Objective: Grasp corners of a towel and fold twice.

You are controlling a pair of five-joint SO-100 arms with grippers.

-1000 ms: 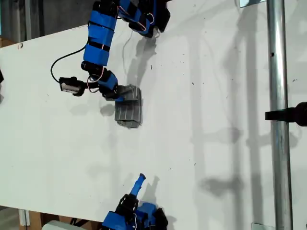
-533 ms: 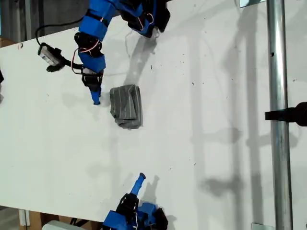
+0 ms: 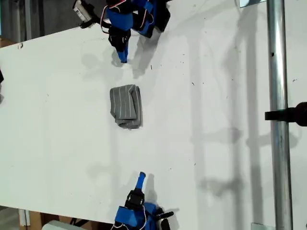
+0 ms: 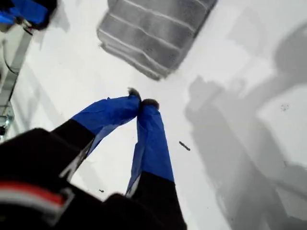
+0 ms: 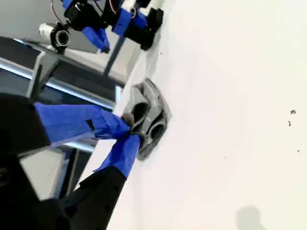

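Observation:
The grey striped towel (image 3: 125, 106) lies folded into a small thick rectangle on the white table (image 3: 216, 96), with no gripper touching it. My first gripper (image 3: 122, 57) hovers near the top of the exterior view, well away from the towel, and it is shut on nothing. Its wrist view shows the fingertips (image 4: 142, 103) pressed together, with the towel (image 4: 153, 33) ahead of them. My second gripper (image 3: 140, 178) sits shut near the exterior view's bottom edge. From its wrist view, the gripper (image 5: 132, 132) points toward the towel's layered folds (image 5: 151, 112). The towel's corners are tucked into the folds.
A vertical metal pole (image 3: 278, 120) with a black clamp (image 3: 290, 114) runs down the exterior view's right. The table's edge slants across that view's upper left. The first arm's base (image 3: 144, 17) sits at the top edge.
My first gripper let go of the towel and drew back toward the top of the exterior view, leaving the folded towel lying flat. My second gripper barely shifted.

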